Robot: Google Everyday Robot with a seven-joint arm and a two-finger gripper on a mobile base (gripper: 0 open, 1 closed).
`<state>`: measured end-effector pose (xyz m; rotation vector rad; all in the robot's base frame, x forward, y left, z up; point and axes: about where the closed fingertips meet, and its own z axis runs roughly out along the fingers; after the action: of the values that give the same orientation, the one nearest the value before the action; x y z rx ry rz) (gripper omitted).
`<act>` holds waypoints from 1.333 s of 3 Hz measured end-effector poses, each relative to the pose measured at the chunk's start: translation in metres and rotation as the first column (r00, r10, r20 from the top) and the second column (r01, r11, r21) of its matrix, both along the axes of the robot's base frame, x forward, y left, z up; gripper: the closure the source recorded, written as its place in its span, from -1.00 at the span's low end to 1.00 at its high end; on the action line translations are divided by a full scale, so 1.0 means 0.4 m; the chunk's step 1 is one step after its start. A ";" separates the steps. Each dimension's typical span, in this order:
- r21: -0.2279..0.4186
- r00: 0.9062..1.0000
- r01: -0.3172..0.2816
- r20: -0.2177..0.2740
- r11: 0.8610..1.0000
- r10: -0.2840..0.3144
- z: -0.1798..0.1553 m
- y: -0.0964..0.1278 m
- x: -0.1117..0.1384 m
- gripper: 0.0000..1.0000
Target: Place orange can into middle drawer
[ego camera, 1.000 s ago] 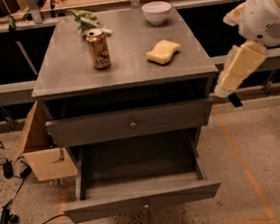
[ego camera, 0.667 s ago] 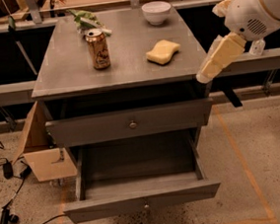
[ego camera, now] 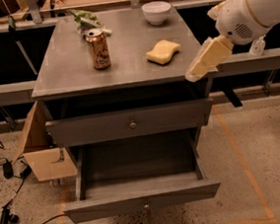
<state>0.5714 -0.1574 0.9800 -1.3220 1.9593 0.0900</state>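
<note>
The orange can (ego camera: 98,49) stands upright on the left half of the grey cabinet top (ego camera: 126,68). The middle drawer (ego camera: 143,199) is pulled open below, and its inside looks empty. The drawer above it (ego camera: 131,123) is partly open. My gripper (ego camera: 202,63) is a cream-coloured piece on the white arm (ego camera: 251,6). It hangs at the right edge of the cabinet top, well to the right of the can and just right of the yellow sponge (ego camera: 163,51). It holds nothing that I can see.
A white bowl (ego camera: 156,12) sits at the back of the top, and a green leafy item (ego camera: 89,19) lies behind the can. A cardboard box (ego camera: 40,151) leans against the cabinet's left side. Cables (ego camera: 2,172) lie on the floor at the left.
The arm has swung left, bringing the gripper from right of the cabinet to the top's right edge. The can, the sponge and the drawers have not moved.
</note>
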 end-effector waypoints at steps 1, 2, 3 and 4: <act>0.124 0.999 0.026 0.021 0.992 -0.029 -0.019 0.079 0.099 -1.00; 0.257 0.999 -0.001 0.036 0.966 -0.008 -0.021 0.190 0.193 -1.00; 0.397 0.997 -0.063 0.072 0.916 0.037 -0.021 0.356 0.306 -1.00; 0.460 0.993 -0.095 0.105 0.883 0.052 -0.032 0.460 0.386 -1.00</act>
<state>0.7259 0.0265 0.9670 -1.0570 1.6712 0.4989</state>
